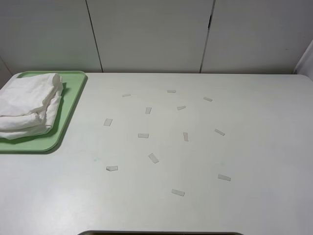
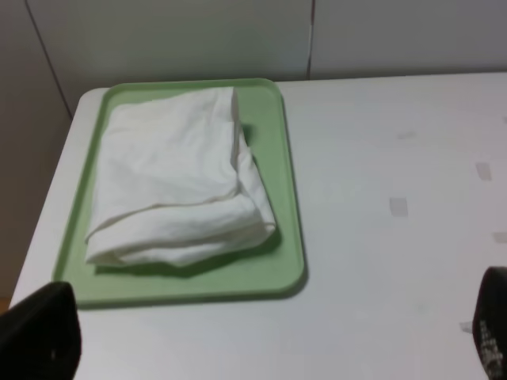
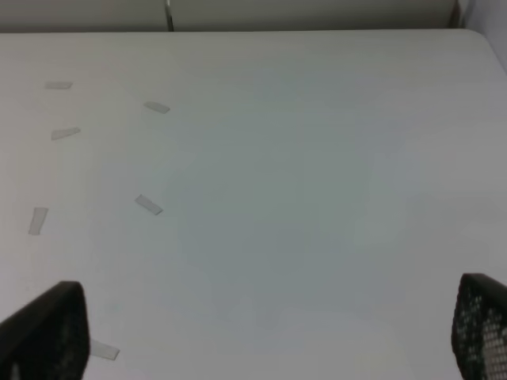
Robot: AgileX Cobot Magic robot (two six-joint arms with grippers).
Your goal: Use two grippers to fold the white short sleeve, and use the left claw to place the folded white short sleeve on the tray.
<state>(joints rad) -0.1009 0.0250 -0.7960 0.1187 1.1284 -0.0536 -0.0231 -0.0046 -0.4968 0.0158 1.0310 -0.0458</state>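
On the far left of the white table (image 1: 244,147), the white short sleeve (image 1: 29,105) lay folded into a thick, wrinkled bundle on the pale green tray (image 1: 73,93), its layered edges stacked and its fabric covering most of the tray's floor. Small strips of tape (image 1: 153,157) dotted the bare tabletop to the right. The left claw (image 2: 261,348) and the right gripper (image 3: 261,332) each hung above the table with fingers spread wide, holding nothing.
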